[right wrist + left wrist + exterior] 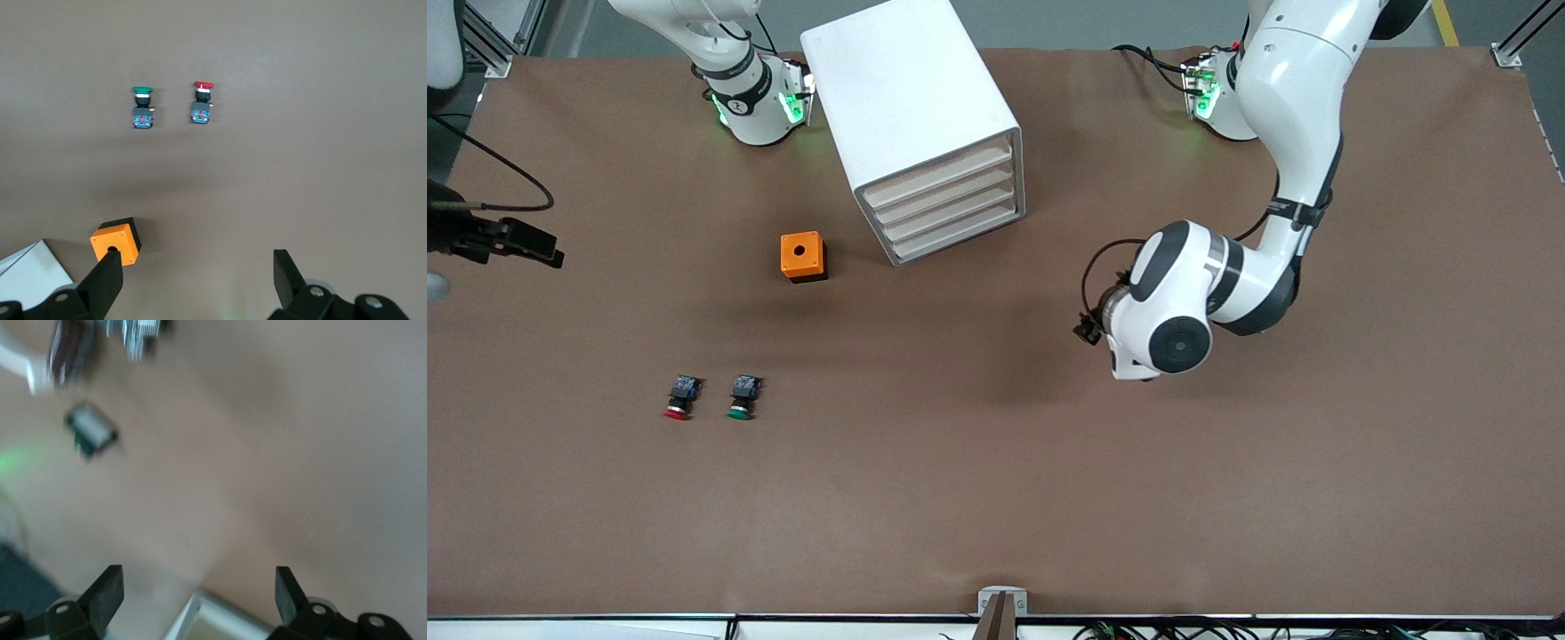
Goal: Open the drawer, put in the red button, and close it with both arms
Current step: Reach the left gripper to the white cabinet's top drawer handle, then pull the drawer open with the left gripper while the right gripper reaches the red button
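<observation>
The left end effector (199,590) is spread and empty, held over bare surface (996,498) near the cabinet (925,124), at its 4 o'clock in the front view, likely staged for the drawer (938,172), which is shut. The right end effector (197,273) is spread, raised overlooking the orange box (117,241). The red button (680,397) lies beside the green button (742,397), at the box's 7 o'clock.

Colours on the brown table (1049,498)
White cabinet (898,98) with cream drawer fronts, orange box (801,255), red button (679,397) and green button (742,397), glossy white arms
</observation>
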{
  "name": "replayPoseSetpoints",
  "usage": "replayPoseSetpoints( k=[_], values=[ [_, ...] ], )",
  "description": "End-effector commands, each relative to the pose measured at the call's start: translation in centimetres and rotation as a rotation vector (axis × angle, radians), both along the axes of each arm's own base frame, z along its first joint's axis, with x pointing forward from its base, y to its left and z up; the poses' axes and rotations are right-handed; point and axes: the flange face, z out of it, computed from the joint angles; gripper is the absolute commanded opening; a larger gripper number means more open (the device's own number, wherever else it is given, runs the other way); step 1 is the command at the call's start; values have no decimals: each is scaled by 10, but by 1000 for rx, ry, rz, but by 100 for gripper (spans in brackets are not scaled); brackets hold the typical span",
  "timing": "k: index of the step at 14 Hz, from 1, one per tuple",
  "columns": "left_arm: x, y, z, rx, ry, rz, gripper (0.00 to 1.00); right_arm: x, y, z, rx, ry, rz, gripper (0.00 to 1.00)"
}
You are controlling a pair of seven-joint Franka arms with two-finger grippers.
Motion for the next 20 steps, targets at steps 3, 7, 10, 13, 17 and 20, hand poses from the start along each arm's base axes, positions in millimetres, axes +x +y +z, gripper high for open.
replayPoseSetpoints(
  k=[3, 7, 10, 13, 17, 20],
  values=[
    [-21, -60, -9, 110, 220, 328, 100, 22, -34, -32, -16, 45, -46, 100],
    [-37, -91, -12, 151, 487, 550, 100, 28, -34, -50, -21, 75, -46, 100],
    [-62, -107, -40, 258, 665, 586, 97, 28, -33, -50, -19, 73, -50, 100],
    [-72, -115, -58, 296, 755, 624, 70, 29, -30, -51, -4, 69, -58, 100],
    [-88, -124, -60, 320, 807, 586, 59, 31, -29, -66, -3, 56, -70, 100],
    [-109, -127, -72, 367, 838, 551, 57, 31, -27, -98, 25, 33, -119, 100]
  ],
)
